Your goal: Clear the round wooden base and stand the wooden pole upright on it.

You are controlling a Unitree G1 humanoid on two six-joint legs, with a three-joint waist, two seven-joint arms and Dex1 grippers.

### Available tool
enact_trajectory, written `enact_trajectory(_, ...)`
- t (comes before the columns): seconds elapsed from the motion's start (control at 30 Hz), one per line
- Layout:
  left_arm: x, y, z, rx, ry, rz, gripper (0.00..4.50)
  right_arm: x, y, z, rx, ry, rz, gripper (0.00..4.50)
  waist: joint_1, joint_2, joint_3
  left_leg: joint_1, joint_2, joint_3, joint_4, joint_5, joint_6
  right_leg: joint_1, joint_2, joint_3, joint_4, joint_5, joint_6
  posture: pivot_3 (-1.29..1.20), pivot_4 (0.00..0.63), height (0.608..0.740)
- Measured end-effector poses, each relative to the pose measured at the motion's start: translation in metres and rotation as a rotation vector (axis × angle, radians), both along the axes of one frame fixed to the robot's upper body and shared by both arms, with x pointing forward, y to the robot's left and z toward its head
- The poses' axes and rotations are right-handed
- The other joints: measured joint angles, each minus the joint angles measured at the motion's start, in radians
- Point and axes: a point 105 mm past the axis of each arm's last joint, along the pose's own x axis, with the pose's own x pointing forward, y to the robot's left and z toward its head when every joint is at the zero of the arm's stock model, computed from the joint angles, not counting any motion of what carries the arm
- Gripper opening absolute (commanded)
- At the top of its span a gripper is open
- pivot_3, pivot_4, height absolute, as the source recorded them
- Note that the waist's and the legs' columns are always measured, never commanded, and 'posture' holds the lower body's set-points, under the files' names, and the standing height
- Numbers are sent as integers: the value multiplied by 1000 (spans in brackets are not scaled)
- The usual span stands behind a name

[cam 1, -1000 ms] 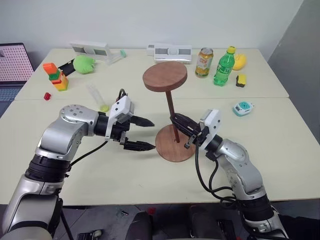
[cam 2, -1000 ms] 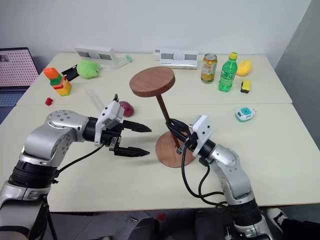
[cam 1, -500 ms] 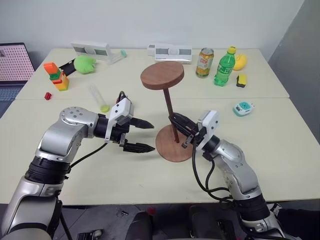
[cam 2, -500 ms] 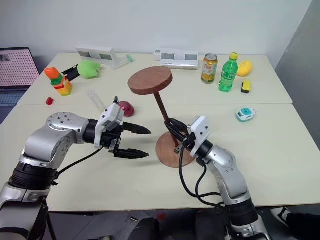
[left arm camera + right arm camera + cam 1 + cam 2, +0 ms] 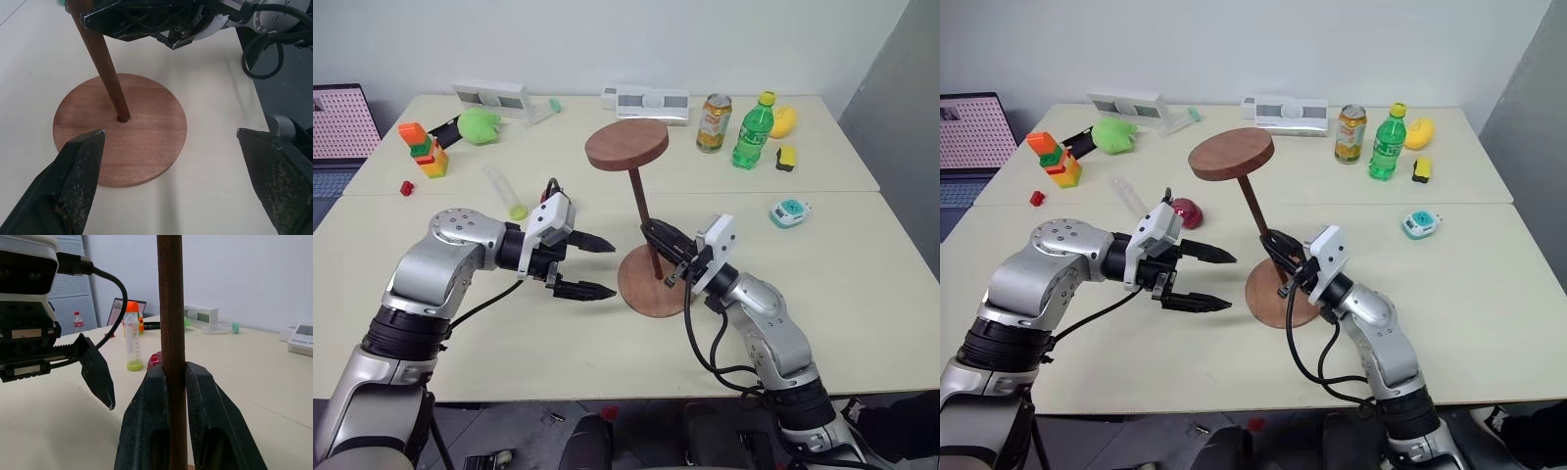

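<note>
The wooden pole [image 5: 640, 215] now leans a bit more in the round wooden base [image 5: 651, 282]. The right pincer [image 5: 655, 236] remains clamped on the pole, hiding its fingertips; the left pincer [image 5: 597, 266] is open.

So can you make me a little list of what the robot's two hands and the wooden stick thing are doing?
pole: thin dark-brown wooden pole, end in the centre hole, leaning slightly, disc on top
base: round reddish-brown wooden base, flat on the table
right hand: shut on the pole, low down
left hand: open, empty, beside the base
table: pale table
</note>
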Motion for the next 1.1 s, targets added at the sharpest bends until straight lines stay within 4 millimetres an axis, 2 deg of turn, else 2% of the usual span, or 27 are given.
enact_trajectory(0.7,1,0,2,8,-9,1,4500,2,3,-1,-2,3,1,182,0,0,0,0,0,0,0,0,0,0,0,0,0,0,0,0,150,740)
enact_trajectory(1.1,2,-1,3,13,-14,-1,4500,-11,-17,-7,-41,-4,1,182,1,0,0,1,0,0,0,0,1,2,0,0,0,0,0,0,150,740)
